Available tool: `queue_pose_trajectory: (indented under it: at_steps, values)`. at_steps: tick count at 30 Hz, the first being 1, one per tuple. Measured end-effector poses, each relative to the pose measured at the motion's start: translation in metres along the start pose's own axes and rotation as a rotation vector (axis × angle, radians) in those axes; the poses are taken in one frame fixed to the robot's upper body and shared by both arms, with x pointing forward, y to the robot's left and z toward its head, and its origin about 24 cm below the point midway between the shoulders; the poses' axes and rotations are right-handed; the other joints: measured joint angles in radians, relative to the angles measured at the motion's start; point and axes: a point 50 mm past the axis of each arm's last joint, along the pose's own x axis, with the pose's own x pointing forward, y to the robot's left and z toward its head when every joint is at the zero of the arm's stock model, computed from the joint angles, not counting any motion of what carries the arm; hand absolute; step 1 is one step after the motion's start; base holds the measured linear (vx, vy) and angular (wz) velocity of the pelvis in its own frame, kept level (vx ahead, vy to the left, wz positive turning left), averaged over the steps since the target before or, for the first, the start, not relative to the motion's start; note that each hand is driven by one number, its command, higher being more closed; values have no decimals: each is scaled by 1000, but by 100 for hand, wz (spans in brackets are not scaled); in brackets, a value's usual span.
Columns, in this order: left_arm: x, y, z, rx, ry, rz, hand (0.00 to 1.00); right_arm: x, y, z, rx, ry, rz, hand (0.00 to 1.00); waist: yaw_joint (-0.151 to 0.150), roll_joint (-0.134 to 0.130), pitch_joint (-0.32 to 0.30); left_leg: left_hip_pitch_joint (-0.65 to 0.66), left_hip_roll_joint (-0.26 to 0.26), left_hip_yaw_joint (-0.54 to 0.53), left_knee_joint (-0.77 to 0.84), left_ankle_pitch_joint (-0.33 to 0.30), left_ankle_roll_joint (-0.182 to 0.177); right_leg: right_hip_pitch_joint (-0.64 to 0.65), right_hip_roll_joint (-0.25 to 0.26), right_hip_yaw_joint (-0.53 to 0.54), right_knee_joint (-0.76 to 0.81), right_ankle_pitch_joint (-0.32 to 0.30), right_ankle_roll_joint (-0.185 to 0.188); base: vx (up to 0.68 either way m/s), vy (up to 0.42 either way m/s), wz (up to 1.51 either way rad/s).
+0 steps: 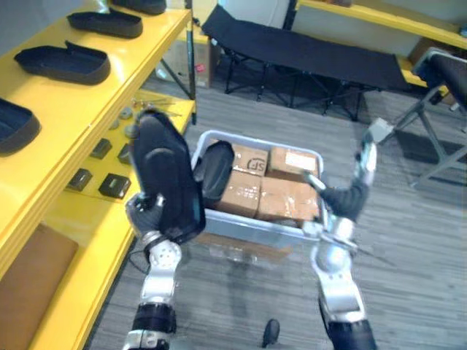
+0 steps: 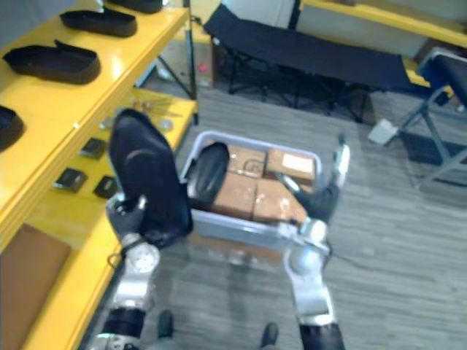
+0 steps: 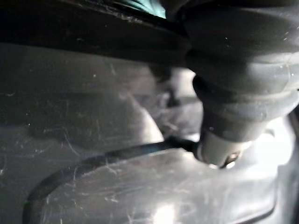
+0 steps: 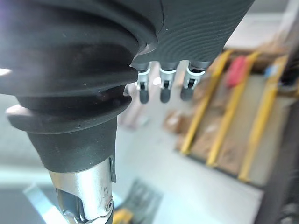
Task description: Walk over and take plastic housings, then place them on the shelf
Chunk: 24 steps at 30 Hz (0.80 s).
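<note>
1. The left robot hand (image 1: 148, 211) is closed on a black plastic housing, the held housing (image 1: 166, 175). It grips the lower edge, so the housing stands upright above the hand.
2. A pale plastic crate (image 1: 257, 139) sits on a cardboard box in front of the robot, between the two arms.
3. The crate is packed with cardboard boxes (image 1: 273, 186) lying side by side.
4. A second housing (image 1: 215, 169), also black, leans in the crate's left end against the boxes.
5. The yellow shelf (image 1: 87, 109) runs along the robot's left. Its top tier carries shelved housings (image 1: 64, 64) in a row, hollow side up and apart from one another.
6. The lower tier of the shelf holds small black blocks (image 1: 114, 185) and, nearer the robot, a brown pad (image 1: 29, 281).
7. The held housing is just beside the shelf's edge and overlaps the crate's left rim in the head views. It touches neither tier of the shelf.
8. In the left wrist view the scuffed, glossy surface of the held housing lies right against the hand.
9. The right robot hand (image 1: 349, 198) is raised over the crate's right corner. Its fingers (image 4: 162, 88) are straight, spread loosely and hold nothing.
10. A black folding cot (image 1: 306, 51) stands beyond the crate.
</note>
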Motion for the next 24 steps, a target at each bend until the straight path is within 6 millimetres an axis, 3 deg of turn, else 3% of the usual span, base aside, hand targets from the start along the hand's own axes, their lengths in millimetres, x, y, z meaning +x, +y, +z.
queue_pose_trajectory:
  at_steps: [2, 7, 11, 15, 18, 24]
  values:
    - [-4, 25, -6, -6, 10, 59, 100, -25, -21, -33, -45, 192, 15, 0, -1, 11, -18, 17, 2, 16, -3, -13, -2, 6, 0, 10, 0, -12, -7, 35, -8, -15]
    - [-9, 60, -7, -96, 24, 126, 100, -54, -35, -89, -43, 509, 97, 0, 14, 44, -40, 49, 2, 17, -5, -29, -8, 40, 0, 10, 1, -27, 1, 12, -5, 0]
    - [-9, 79, 8, -127, -59, 145, 100, -54, -32, -100, -24, 568, 135, 0, 38, 69, -57, 47, 2, -59, -4, -28, -11, 80, 1, -63, 27, -59, 1, 22, -16, 54]
    - [-3, 109, 28, -151, -177, 258, 100, -33, -15, -105, 20, 554, 182, 0, 92, 70, -66, 31, -15, -176, -4, -16, -6, 159, 2, -185, 42, -95, 8, 31, -31, 86]
    - [-3, 136, 32, -122, -215, 353, 100, -18, -1, -110, 32, 553, 206, 0, 155, 68, -78, 9, -44, -288, 1, -2, -5, 221, 0, -299, 54, -115, 21, 65, -13, 108]
    - [-23, 176, 28, -47, -198, 504, 100, -22, 10, -125, 46, 643, 240, 0, 249, 65, -80, 4, -87, -428, 1, 5, -7, 318, 2, -426, 78, -176, 38, 22, -16, 76]
